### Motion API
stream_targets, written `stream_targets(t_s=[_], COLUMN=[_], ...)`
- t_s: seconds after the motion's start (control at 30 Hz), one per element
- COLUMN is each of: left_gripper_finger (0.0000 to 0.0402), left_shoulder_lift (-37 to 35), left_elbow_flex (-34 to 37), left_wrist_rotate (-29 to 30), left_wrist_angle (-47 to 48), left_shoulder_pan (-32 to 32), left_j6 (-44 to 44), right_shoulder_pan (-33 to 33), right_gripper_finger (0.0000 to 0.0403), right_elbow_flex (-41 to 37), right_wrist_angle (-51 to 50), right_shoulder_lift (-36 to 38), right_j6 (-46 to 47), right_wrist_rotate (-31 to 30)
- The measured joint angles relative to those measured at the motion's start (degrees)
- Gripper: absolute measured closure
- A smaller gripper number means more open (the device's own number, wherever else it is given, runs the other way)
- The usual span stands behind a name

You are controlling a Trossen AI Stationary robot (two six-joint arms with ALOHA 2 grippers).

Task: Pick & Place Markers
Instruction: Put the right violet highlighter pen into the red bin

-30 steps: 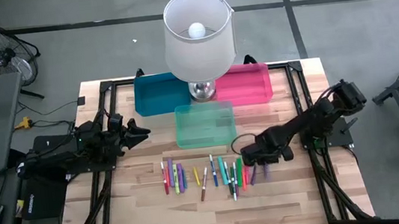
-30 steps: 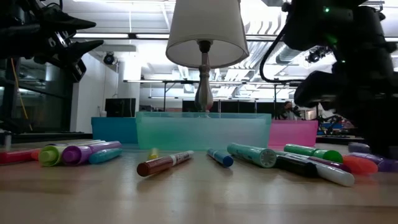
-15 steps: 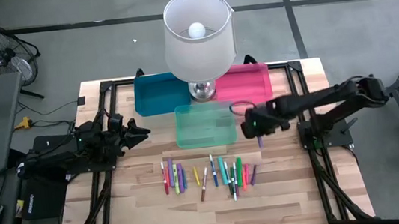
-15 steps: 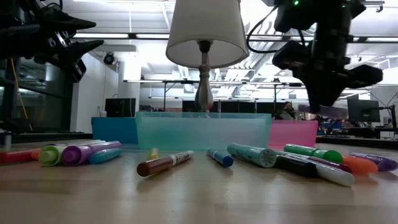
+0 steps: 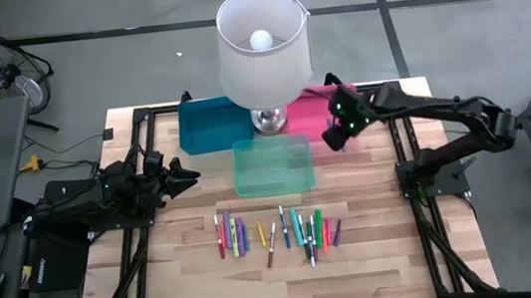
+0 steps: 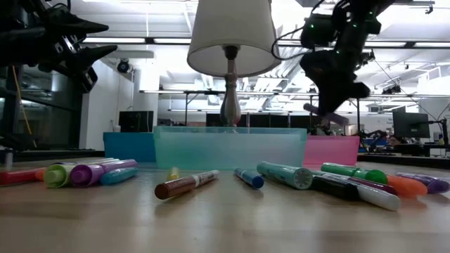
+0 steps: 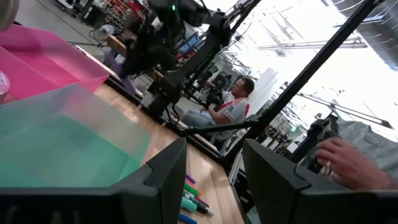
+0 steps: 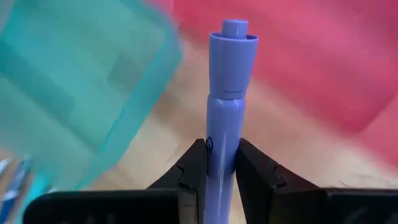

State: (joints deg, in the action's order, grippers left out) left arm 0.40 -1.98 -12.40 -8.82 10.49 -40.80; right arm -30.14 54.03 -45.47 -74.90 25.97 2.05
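Nearest the low camera, the markers [image 6: 281,176] lie scattered along the front of the wooden table [image 5: 379,266]; a brown one [image 6: 184,185] sits out in front, a green one [image 6: 354,171] and an orange one [image 6: 406,185] off to one side, purple and teal ones [image 6: 91,173] to the other; from above they read as a loose row [image 5: 280,231] across the middle of the boards, all flat, some touching their neighbours. Behind that row stands the clear green bin [image 5: 272,165], just past it the lamp [image 5: 264,49] with its white shade, and at the far edge the blue bin [image 5: 211,125] and the pink bin [image 5: 327,114] side by side. My right gripper [image 5: 336,133] is up in the air at the near edge of the pink bin, just beside the green one; my fingers [image 8: 255,165] are pinched on a purple marker [image 8: 225,93], cap end pointing forward, the barrel snug between both pads; in my wrist view the pink bin's floor [image 8: 323,62] is beyond the tip and the green bin's corner [image 8: 74,81] off to the side. My left gripper [image 5: 180,177] waits at the table's left side, raised, jaws parted, nothing in them. Beyond the table a person [image 7: 227,109] sits in the room.
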Motion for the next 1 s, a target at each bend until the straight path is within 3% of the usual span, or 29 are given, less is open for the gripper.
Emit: stream_targets(t_s=[0.23,0.37,0.6,1.0], left_gripper_finger=[0.0246,0.0246,0.0246,0.0246], left_shoulder_lift=[-0.01,0.0,-0.01,0.0], left_elbow_flex=[0.0,0.0,0.0,0.0], left_wrist_rotate=[0.12,0.11,0.09,-0.12], left_wrist_angle=[0.0,0.0,0.0,0.0], left_shoulder_pan=[-0.01,0.0,0.0,-0.01], left_j6=[-0.01,-0.02,-0.01,-0.02], right_shoulder_pan=[-6.69,-9.54,-11.02,-12.95], right_gripper_finger=[0.0346,0.0346,0.0346,0.0345], right_elbow_flex=[8.12,9.67,9.76,9.76], right_wrist_angle=[-5.76,-7.48,-7.48,-8.98], right_shoulder_lift=[-6.19,-9.94,-10.58,-10.48], right_j6=[-22.01,-28.16,-30.46,-25.57], right_wrist_rotate=[-7.87,-9.25,-10.0,-10.57])
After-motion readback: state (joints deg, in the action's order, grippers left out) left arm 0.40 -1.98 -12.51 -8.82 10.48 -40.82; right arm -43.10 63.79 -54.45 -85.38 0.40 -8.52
